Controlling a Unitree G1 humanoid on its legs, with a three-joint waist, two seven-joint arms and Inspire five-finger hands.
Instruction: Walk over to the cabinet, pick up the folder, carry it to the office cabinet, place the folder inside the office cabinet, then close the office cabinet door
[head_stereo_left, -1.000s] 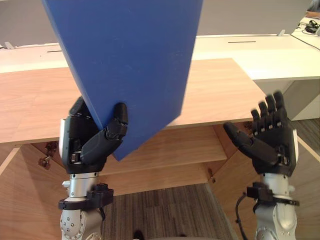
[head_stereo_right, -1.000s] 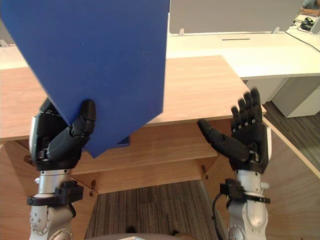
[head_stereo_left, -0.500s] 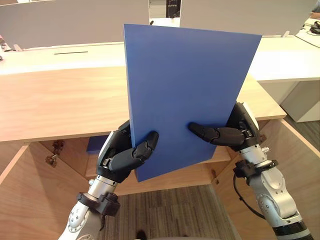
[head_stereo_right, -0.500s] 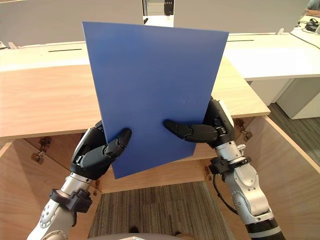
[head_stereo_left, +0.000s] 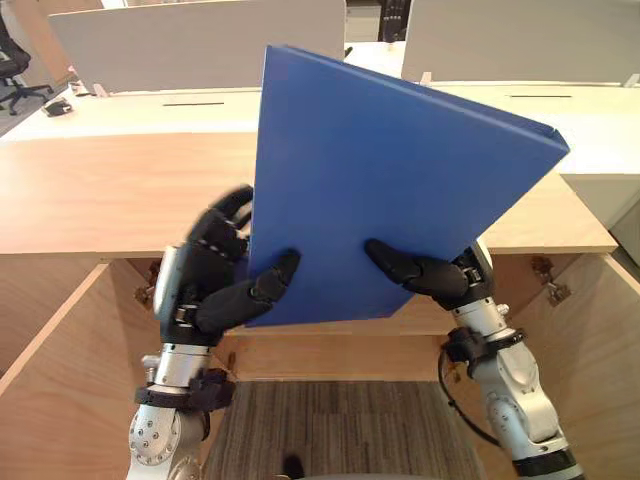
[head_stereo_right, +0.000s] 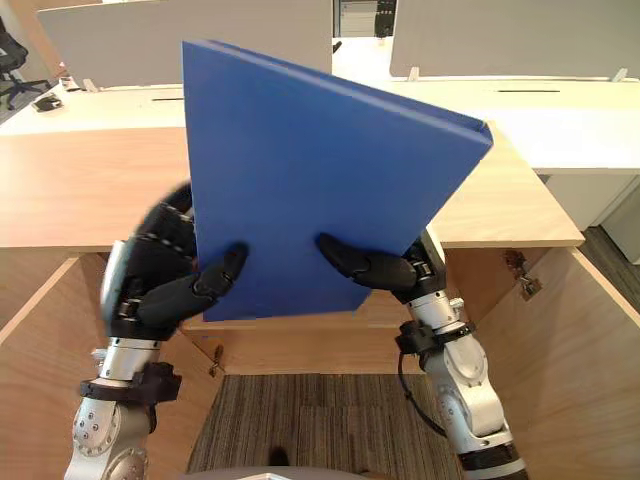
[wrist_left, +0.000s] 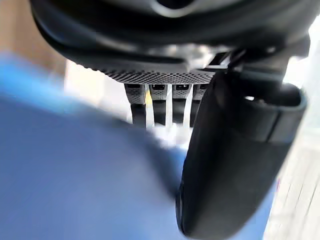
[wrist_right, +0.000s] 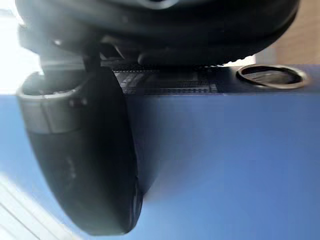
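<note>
I hold the blue folder (head_stereo_left: 390, 190) upright and tilted in front of me, above the open wooden cabinet (head_stereo_left: 100, 200). My right hand (head_stereo_left: 440, 278) is shut on its lower right part: the thumb (wrist_right: 80, 150) presses the front face (wrist_right: 225, 165) and the fingers lie behind, by the spine's ring hole (wrist_right: 270, 76). My left hand (head_stereo_left: 205, 285) is at the folder's lower left edge. Its fingers (head_stereo_left: 225, 220) stand nearly straight beside that edge, and its thumb (wrist_left: 235, 160) rests on the blue front (wrist_left: 75, 190).
The cabinet's doors stand open at left (head_stereo_left: 60, 350) and right (head_stereo_left: 600, 330), with a shelf (head_stereo_left: 330, 350) inside below the folder. White desks with partition screens (head_stereo_left: 130, 110) run behind the cabinet. Striped carpet (head_stereo_left: 330, 430) lies below.
The right hand's fingers have curled onto the folder. The left hand's fingers have straightened away from its edge. The folder has tipped so its top corner leans right.
</note>
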